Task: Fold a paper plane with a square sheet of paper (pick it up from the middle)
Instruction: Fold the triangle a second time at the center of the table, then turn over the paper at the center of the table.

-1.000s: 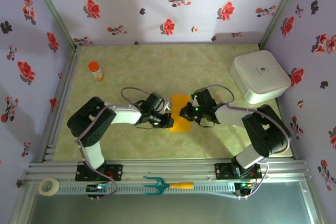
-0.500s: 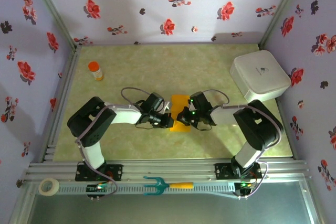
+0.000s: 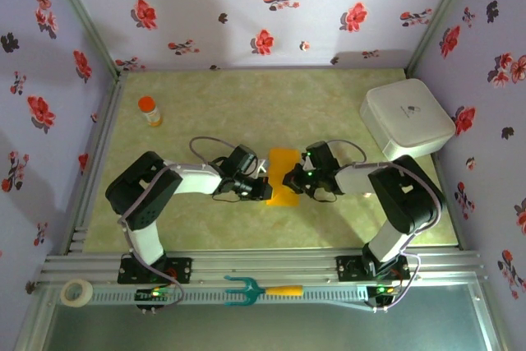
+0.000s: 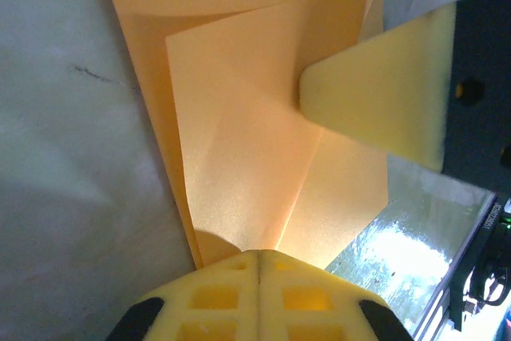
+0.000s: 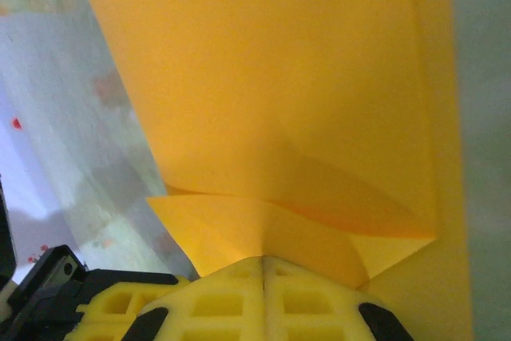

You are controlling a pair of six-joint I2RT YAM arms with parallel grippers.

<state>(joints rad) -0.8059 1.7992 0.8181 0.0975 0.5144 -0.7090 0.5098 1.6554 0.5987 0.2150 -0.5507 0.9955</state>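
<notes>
Left gripper (image 4: 257, 271) and right gripper (image 5: 263, 271) each pinch the creased orange paper (image 3: 282, 163), pads closed tight on opposite edges; the sheet lies folded between the two fingertips.

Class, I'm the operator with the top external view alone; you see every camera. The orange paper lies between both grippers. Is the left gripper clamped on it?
Observer: Yes. The left wrist view shows the left gripper shut on the square sheet of paper, pinching its edge.
Operator: And the right?
Observer: The right gripper is shut on a folded flap at the opposite edge.
Operator: Is the sheet flat?
Observer: No, creased layers overlap.
</notes>
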